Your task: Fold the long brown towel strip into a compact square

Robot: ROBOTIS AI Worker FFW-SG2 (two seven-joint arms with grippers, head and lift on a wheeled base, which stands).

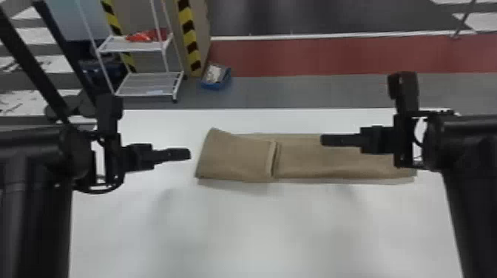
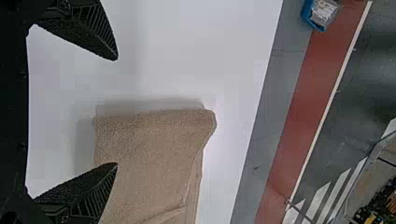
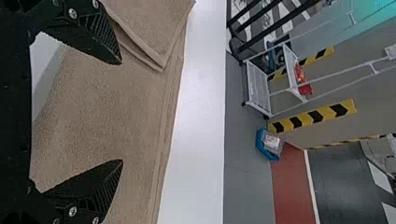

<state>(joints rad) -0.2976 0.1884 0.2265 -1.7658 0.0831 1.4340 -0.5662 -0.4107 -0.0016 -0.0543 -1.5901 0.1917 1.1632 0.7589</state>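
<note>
White table (image 1: 236, 236) under towel strip (image 1: 236, 157), red floor (image 1: 332, 55) beyond, left gripper (image 1: 189, 153) and right gripper (image 1: 322, 140) agape.

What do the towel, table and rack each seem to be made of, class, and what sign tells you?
Towel: soft, matt cloth, likely terry; finely nubbly, with rounded folds.
Table: smooth, white, probably laminate or painted board; its top is even, without visible grain.
Rack: likely white-coated metal, or plastic; its posts are thin and straight.

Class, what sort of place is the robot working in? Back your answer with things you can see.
Probably a workshop or robotics lab: behind the white table stand a white wire rack and posts striped yellow and black, with a red band across the grey floor.
</note>
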